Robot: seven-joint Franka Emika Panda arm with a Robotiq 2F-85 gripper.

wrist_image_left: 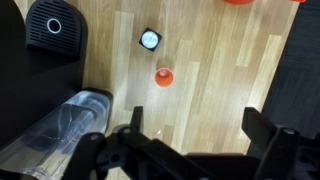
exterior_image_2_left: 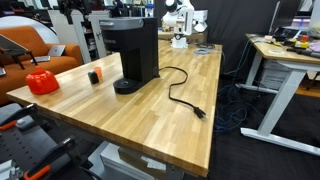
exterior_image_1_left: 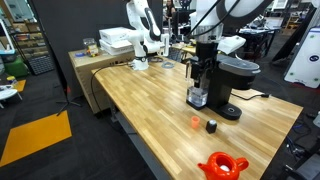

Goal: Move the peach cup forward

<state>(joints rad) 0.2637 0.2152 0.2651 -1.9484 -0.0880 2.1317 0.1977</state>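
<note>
The peach cup (wrist_image_left: 163, 76) is a tiny orange-peach cup standing on the wooden table. In the wrist view it lies ahead of my gripper (wrist_image_left: 197, 135) and a little to its left. It also shows in both exterior views (exterior_image_1_left: 195, 122) (exterior_image_2_left: 91, 76). The gripper is open and empty, with bare table between its fingers. In an exterior view the gripper (exterior_image_1_left: 203, 72) hangs above the table beside the coffee maker (exterior_image_1_left: 230, 85), well above the cup. A tiny black block (wrist_image_left: 149, 40) stands just beyond the cup.
The black coffee maker (exterior_image_2_left: 135, 50) and its clear water tank (wrist_image_left: 60, 130) are close on one side of the gripper. Its power cord (exterior_image_2_left: 185, 95) trails across the table. A bright red round item (exterior_image_1_left: 222, 165) sits near the table edge.
</note>
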